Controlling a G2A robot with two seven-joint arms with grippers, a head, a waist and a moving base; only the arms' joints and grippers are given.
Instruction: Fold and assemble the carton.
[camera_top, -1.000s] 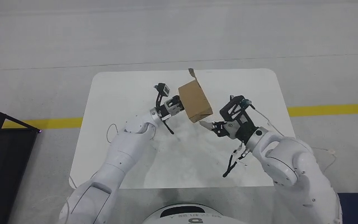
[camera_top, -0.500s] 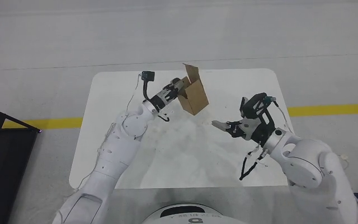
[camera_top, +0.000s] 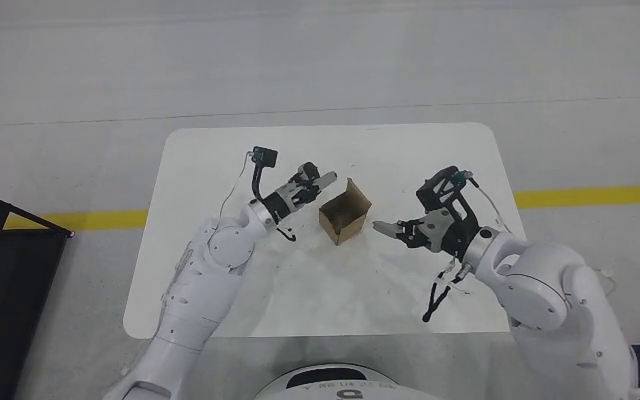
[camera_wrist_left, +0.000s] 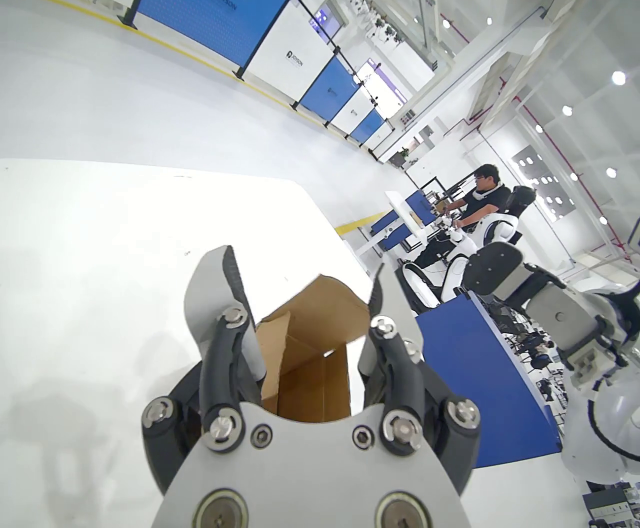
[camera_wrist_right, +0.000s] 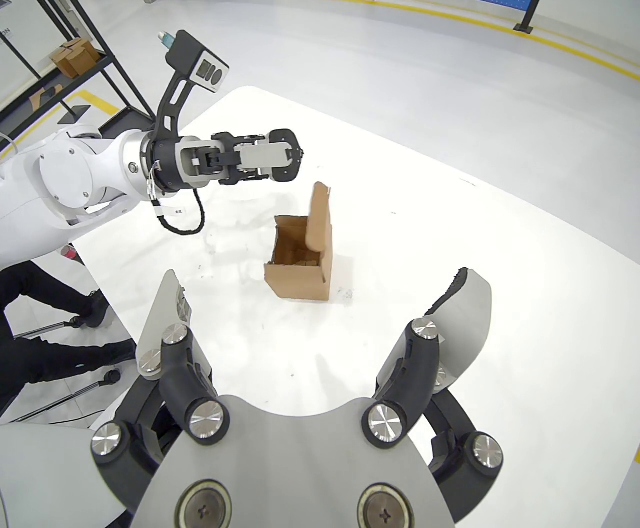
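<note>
A small brown carton (camera_top: 344, 210) stands on the white table (camera_top: 420, 150) near its middle, top open, with one flap upright. In the right wrist view the carton (camera_wrist_right: 300, 280) shows its inside and the raised flap. My left gripper (camera_top: 318, 180) hovers open just beside the carton, apart from it. In its own wrist view the left gripper (camera_wrist_left: 302, 270) has the carton (camera_wrist_left: 310, 350) framed between its spread fingers. My right gripper (camera_top: 388, 229) is open on the carton's other side, a short gap away; in its own view the right gripper (camera_wrist_right: 317, 277) points at the carton.
The table's bare surface (camera_wrist_right: 450, 225) spreads all round the carton. A black rack (camera_wrist_right: 75, 55) holding small boxes stands off the table on the left arm's side. A yellow floor line (camera_top: 580, 196) runs past the table.
The left gripper let go of the carton, which came down from the air onto the table, and drew back a little. The right gripper swung back, then came closer to the carton.
</note>
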